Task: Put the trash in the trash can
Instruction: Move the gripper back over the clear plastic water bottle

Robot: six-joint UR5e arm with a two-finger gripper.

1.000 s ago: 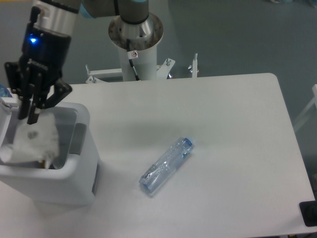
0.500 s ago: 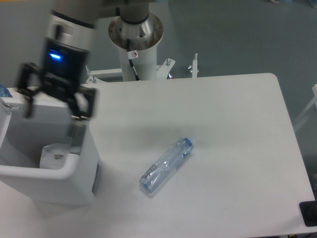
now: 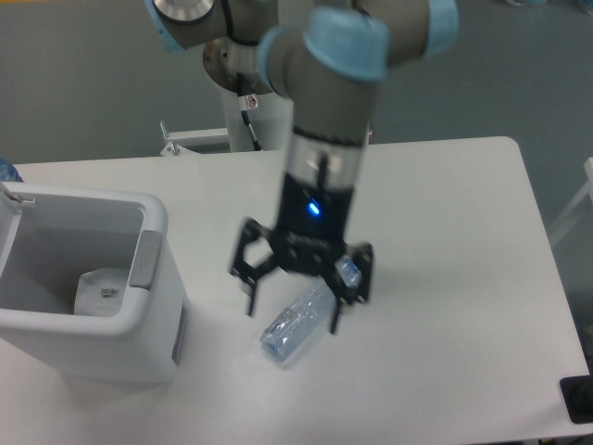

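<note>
We see gripper (image 3: 294, 312) spread wide above crushed clear bluish plastic bottle (image 3: 295, 324); crumpled white wrapper (image 3: 100, 288) inside boxy white bin (image 3: 153, 306).

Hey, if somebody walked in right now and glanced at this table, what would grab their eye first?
Probably the black two-finger end effector with its glowing blue light, hanging open at the middle of the table right over the crushed clear bluish plastic bottle. Next, the boxy white plastic trash can at the left edge, with a small crumpled white wrapper lying at its bottom.
</note>
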